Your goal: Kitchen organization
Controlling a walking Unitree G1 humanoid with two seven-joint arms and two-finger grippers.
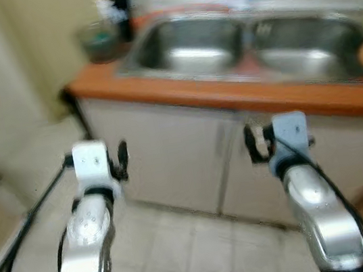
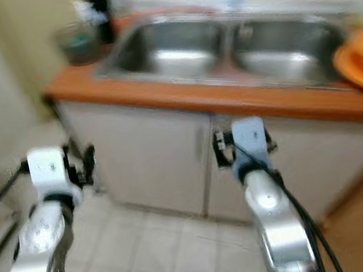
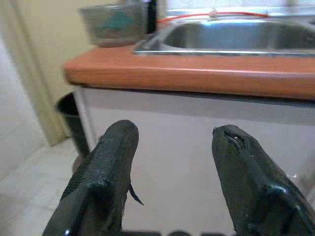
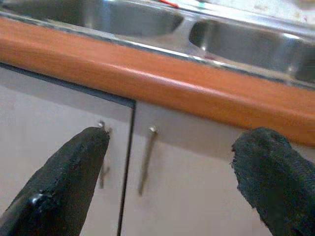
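Two steel basins of a double sink lie side by side, their long run following the front edge of the orange-topped desk. A greenish bowl sits on the desk's left corner beside a dark bottle; an orange plate rests at the right. Both arms are held out before the pale cabinet doors, above a tiled floor. The left hand is spread and empty; the right hand likewise gapes wide.

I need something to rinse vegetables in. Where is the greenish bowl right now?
The greenish translucent bowl sits on the orange-brown wooden countertop at its far left corner, just left of the double stainless steel sink and beside a dark bottle.
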